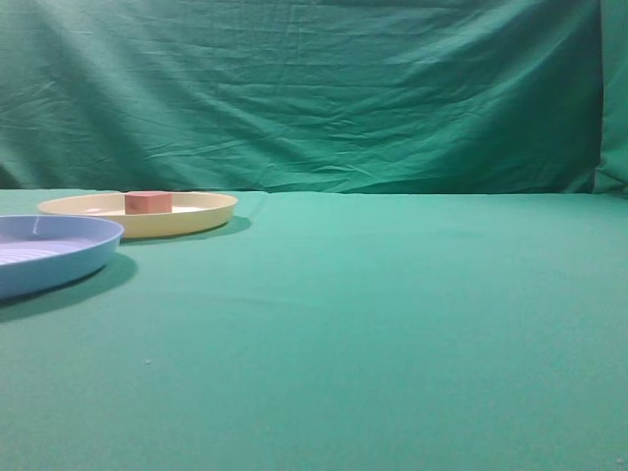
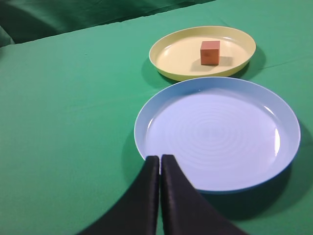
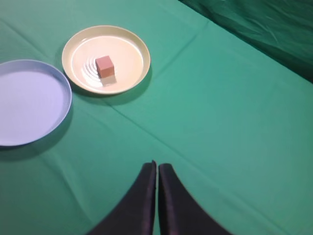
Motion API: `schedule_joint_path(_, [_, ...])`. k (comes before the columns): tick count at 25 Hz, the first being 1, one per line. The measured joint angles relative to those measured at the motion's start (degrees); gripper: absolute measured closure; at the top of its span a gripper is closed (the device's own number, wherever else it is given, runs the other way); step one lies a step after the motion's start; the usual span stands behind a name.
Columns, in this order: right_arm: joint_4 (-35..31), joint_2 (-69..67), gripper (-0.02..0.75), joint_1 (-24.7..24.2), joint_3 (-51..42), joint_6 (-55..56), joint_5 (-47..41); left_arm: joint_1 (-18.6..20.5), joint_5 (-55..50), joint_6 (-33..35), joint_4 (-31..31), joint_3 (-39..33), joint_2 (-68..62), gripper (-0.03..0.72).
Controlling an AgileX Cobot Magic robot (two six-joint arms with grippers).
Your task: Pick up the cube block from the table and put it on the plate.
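Left pincer (image 2: pixel 160 159) hovers closed over blue plate (image 2: pixel 217 134), beside cream plate (image 2: pixel 168 54).

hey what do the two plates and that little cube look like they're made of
The cream plate looks like glossy plastic: white glare streaks beside the cube.
The blue plate is probably the same smooth plastic, with a bright glint by its rim and faint concentric ridges.
The cube block has dull reddish faces with no shine; painted wood or foam, the pictures cannot settle which.
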State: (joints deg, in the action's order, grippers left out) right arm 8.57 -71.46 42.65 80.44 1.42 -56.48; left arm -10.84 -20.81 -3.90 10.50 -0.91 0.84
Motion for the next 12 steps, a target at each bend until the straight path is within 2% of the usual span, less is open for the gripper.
schedule_joint_path(5, [0.6,9.3,0.738,0.0,-7.6,0.5,-2.6,0.0,0.0,0.0,0.0,0.0,0.0,0.688])
schedule_joint_path(12, [6.6,24.3,0.738,-0.6,-20.1,7.1,-1.1,0.0,0.0,0.0,0.0,0.0,0.0,0.688])
